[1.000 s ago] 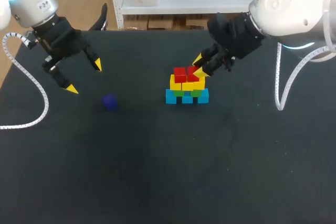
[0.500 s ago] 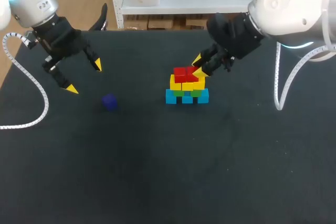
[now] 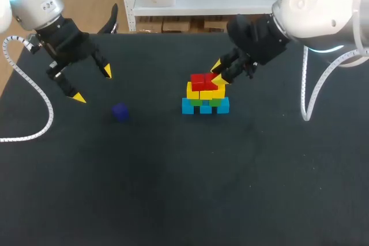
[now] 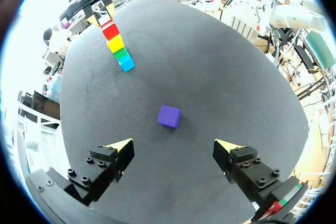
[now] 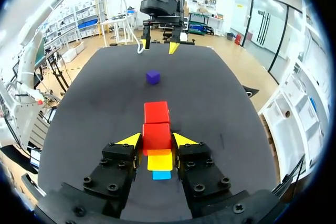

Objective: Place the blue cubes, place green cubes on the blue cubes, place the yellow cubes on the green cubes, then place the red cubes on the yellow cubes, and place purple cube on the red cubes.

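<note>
The red cube (image 5: 156, 136) has nudged against the other red cube (image 5: 156, 113) atop the stack (image 3: 205, 105), right jaws clamping it. Left jaws gape wide.

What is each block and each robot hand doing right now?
Left gripper, jaws open, holding nothing.
Right gripper, jaws shut on a red cube above the yellow cubes.
Other red cube, resting on the yellow cubes.
Purple cube, lying alone on the table, not stacked.
Blue cubes, on the table, under the others.
</note>
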Controlling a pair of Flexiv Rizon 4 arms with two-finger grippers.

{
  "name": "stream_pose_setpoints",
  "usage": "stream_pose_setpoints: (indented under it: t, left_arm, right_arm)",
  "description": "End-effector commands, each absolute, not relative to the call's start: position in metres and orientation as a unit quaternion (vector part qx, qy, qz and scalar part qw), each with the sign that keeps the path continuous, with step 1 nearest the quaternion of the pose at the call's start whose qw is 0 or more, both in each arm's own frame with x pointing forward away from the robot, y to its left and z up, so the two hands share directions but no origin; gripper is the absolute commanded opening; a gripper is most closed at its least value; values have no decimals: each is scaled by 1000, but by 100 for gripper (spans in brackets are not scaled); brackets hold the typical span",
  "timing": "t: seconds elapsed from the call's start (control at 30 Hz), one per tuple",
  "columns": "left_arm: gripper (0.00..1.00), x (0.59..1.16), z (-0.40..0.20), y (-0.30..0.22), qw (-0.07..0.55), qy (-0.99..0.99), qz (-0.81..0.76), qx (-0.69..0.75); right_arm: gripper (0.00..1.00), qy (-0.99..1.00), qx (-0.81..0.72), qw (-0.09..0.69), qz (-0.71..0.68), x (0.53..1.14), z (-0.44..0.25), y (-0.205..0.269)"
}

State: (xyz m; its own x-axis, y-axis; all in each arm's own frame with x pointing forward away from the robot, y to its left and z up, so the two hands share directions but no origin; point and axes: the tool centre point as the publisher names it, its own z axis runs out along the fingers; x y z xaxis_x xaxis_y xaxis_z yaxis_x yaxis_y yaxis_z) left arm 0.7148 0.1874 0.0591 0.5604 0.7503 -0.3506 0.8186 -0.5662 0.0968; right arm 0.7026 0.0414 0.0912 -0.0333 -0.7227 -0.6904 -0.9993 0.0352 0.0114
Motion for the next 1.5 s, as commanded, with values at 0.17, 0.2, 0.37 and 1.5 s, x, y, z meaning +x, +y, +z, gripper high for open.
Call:
stream_pose_setpoints:
  t: [0.17, 0.2, 0.37, 1.5]
  left_arm:
    - [100, 714, 59, 188, 127, 447, -135, 875]
    - [100, 714, 59, 188, 127, 447, -135, 875]
    - [100, 714, 59, 188, 127, 447, -135, 875]
    - [100, 714, 59, 188, 127, 447, -135, 875]
  right_arm:
    - [29, 669, -643, 264, 263, 703, 91, 41]
    - [31, 669, -643, 264, 263, 703, 91, 41]
    - [39, 668, -644, 263, 264, 704, 91, 41]
    - [100, 663, -652, 258, 263, 714, 86, 48]
